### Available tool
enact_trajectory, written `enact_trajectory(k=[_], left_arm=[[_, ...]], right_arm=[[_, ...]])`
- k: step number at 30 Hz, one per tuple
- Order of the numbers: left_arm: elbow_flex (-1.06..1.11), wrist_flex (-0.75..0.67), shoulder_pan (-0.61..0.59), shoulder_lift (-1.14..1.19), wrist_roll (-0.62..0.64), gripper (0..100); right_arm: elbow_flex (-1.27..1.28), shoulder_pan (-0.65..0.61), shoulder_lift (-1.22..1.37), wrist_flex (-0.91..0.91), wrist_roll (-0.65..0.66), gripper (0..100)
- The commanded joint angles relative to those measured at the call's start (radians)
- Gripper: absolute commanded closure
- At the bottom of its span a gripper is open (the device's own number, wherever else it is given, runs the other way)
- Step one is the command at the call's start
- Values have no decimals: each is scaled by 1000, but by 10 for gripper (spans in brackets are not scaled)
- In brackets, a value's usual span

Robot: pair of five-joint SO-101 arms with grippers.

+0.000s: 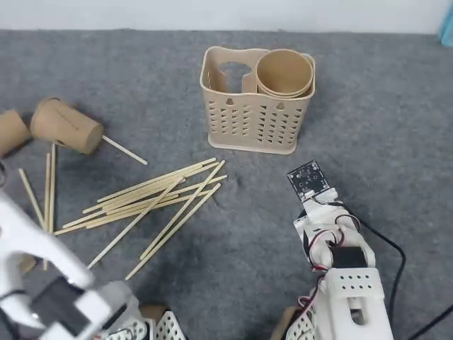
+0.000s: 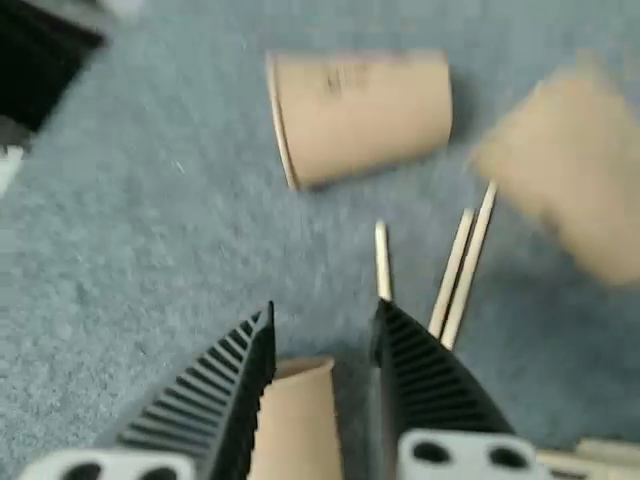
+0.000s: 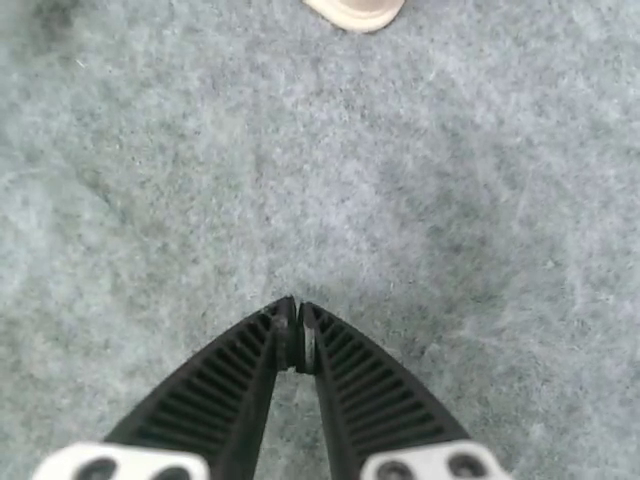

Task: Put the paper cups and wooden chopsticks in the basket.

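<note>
Left jaws are partly open. We see cup C (image 2: 290, 420) lying between them, close to 1 jaw with a gap to the other, so it's not clamped. 3 sticks (image 2: 460, 270) lie just past the jaw tips.

Right jaws are fully closed, tips touching, holding nothing. They hang over bare tabletop (image 3: 450, 200).

In the high view, left arm (image 1: 42, 283) is bottom left and right arm (image 1: 340, 262) is bottom right, short of the basket (image 1: 248, 124).

The basket stands upright at top centre. It has 2 compartments, and the cup stack (image 1: 284, 71) sits in the one on the right arm's side.

Cup A (image 1: 67, 126) and cup B (image 1: 10, 131) lie on their sides at the left edge. They're near each other and well apart from the basket.

The chopstick pile (image 1: 152, 195) is fanned flat on the tabletop, in front of the basket and toward the left arm. 1 stray stick (image 1: 124, 150) pokes out from cup A toward the pile.
</note>
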Motion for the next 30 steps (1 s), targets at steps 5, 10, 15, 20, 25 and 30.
enact_trajectory(k=[5,10,15,20,25,30], left_arm=[[-156,44,-86,137,-210,831],[-216,199,-89,201,-404,833],[-263,327,-89,255,-585,833],[-303,345,-100,313,-646,833],[-407,351,-106,382,-646,833],[-476,353,-112,463,-649,830]], right_arm=[[-11,5,-22,-18,20,991],[-11,5,-22,-18,20,991],[-11,5,-22,-18,20,991],[-11,5,-22,-15,20,991],[-11,5,-22,-15,20,991],[-9,5,-22,-13,20,991]])
